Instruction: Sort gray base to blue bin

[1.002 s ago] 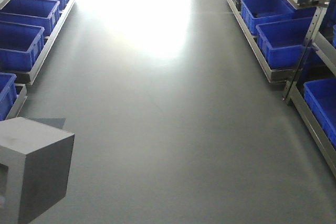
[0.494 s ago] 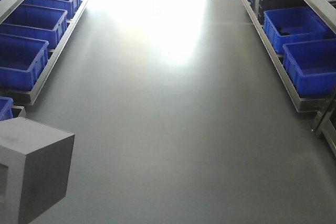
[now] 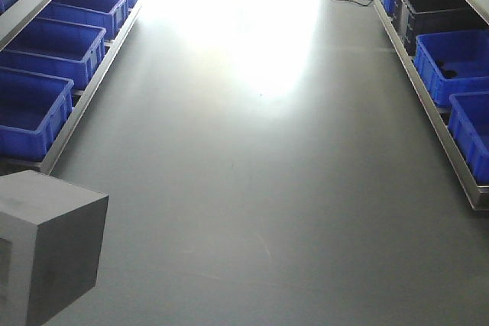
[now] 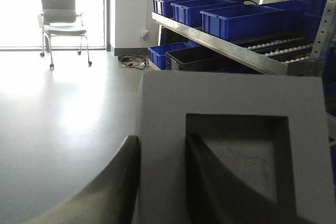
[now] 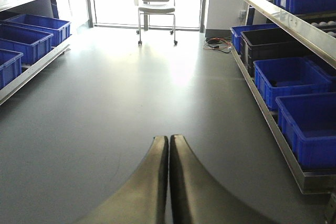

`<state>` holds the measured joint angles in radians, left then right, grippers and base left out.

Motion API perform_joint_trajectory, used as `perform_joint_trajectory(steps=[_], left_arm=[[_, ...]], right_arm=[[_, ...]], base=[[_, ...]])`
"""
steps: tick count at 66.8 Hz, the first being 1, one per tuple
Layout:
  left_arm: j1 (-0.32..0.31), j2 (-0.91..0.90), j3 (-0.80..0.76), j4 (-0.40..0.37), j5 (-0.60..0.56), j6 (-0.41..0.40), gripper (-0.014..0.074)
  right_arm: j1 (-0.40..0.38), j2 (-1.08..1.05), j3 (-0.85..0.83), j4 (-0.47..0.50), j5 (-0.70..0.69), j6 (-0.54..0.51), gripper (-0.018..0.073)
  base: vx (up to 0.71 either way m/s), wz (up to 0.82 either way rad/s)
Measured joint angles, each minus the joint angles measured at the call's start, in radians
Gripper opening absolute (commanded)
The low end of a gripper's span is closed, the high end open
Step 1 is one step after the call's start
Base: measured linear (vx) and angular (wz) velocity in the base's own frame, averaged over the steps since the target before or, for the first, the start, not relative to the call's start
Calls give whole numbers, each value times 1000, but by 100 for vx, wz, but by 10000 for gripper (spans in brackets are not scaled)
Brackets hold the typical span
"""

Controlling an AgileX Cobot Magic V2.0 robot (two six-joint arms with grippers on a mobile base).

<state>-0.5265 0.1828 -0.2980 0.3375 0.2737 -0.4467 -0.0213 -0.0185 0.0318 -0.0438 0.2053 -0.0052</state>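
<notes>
Item: gray base (image 4: 231, 103), held aloft at front left. The left gripper (image 4: 160, 142) pinched 1 wall of its recessed window, likely for carrying. The right gripper (image 5: 168, 141) was empty, jaws pressed together. The nearest blue bin (image 3: 23, 139) stood beside the aisle, well apart; delivery pending.

Operator: Left gripper (image 4: 161, 140) state?
Technician: Clamped on the gray base (image 4: 231, 95); one finger outside its wall, one inside the recess.
Operator: Right gripper (image 5: 169, 138)?
Technician: Jaws pressed together along their length, tips touching.
</notes>
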Motion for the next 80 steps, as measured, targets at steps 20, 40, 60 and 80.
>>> perform_joint_trajectory(steps=[20, 40, 60, 80], left_arm=[[0, 0, 0, 0, -1, 0, -7], [0, 0, 0, 0, -1, 0, -7], [0, 0, 0, 0, 0, 0, -7], [0, 0, 0, 0, 0, 0, -7]], right_arm=[[0, 0, 0, 0, 0, 5, -5], [0, 0, 0, 0, 0, 0, -5], [0, 0, 0, 0, 0, 5, -5], [0, 0, 0, 0, 0, 0, -5]], base=[[40, 16], [35, 68], [27, 98], [23, 88]])
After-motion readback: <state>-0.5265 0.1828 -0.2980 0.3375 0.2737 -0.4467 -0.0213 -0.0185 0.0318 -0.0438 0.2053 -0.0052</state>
